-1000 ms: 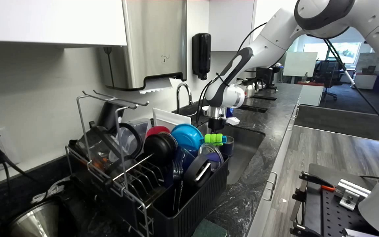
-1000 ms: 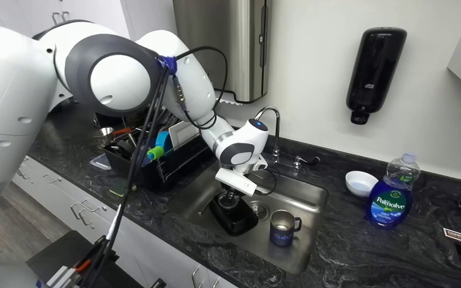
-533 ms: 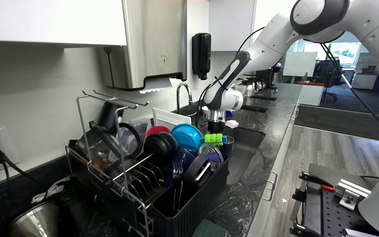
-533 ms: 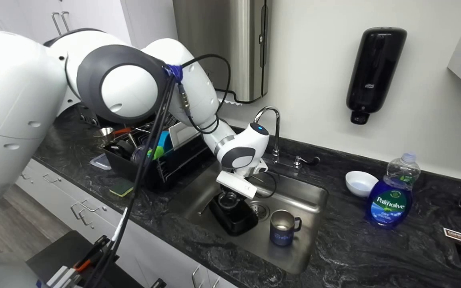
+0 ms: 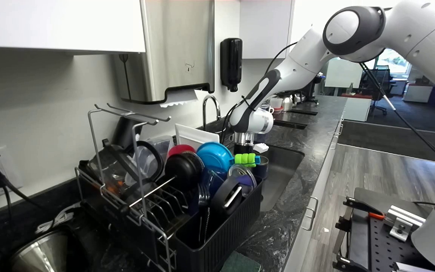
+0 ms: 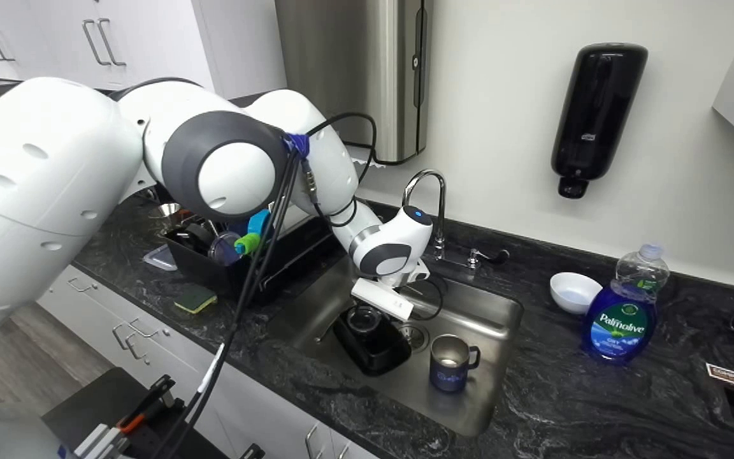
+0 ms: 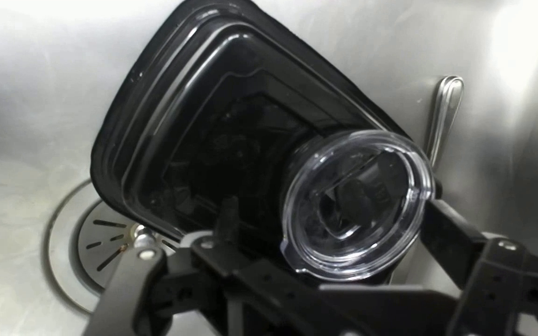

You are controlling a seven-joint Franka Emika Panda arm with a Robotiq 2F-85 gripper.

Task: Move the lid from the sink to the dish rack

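The clear tumbler lid [image 7: 358,205] lies in the sink [image 6: 469,315], at the 4 o'clock end of a black plastic container [image 7: 231,116] in the wrist view. The gripper [image 7: 329,213] stands over it with jaws released and wide apart: one of the fingers [image 7: 453,242] is right at the lid's 3 o'clock rim, though whether it touches I cannot tell, and the opposite one stands apart at 9 o'clock. A metal cutlery handle [image 7: 445,112] shows between 1 and 2 o'clock from the lid; the drain [image 7: 101,238] sits at the container's 8 o'clock, partly hidden. In an exterior view, a blue mug [image 6: 448,370] stands upright at the container's 4 o'clock, the faucet [image 6: 441,210] rises at the sink's 1 o'clock, and the dish rack [image 6: 204,268] is on the countertop [image 6: 564,395] at its 10 o'clock, a sponge [image 6: 195,298] near the rack at 8 o'clock. Toward the sink's 3 o'clock are a Palmolive dish soap bottle [image 6: 625,319] and, just beside it, a white bowl [image 6: 575,292].
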